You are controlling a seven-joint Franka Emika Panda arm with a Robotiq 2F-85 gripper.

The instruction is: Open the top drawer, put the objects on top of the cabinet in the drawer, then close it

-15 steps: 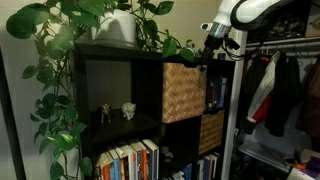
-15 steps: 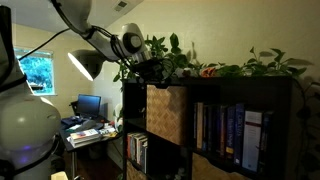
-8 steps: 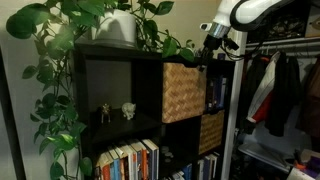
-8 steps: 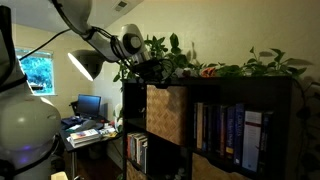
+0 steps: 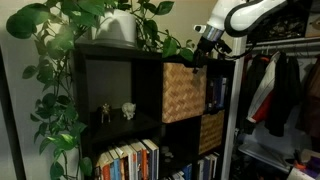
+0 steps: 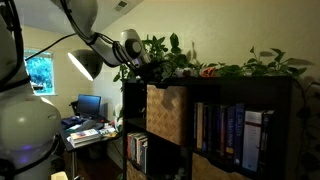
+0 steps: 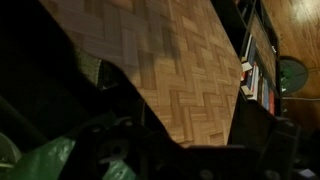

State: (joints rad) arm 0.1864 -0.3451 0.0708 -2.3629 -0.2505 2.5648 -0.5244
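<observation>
Tan wicker top drawer [image 5: 183,90] in black cabinet [image 5: 120,51] upper cube; tiny trinkets [image 5: 128,110] in neighbouring cube.

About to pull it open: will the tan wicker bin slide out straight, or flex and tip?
Probably light and slightly flexible: the wicker bin is woven. It sits snug in the cabinet, so it may rub or bind. Its contents are hidden, so weight is uncertain.

Exterior views from opposite ends of the cabinet [image 5: 158,100]; wrist view close.
</observation>
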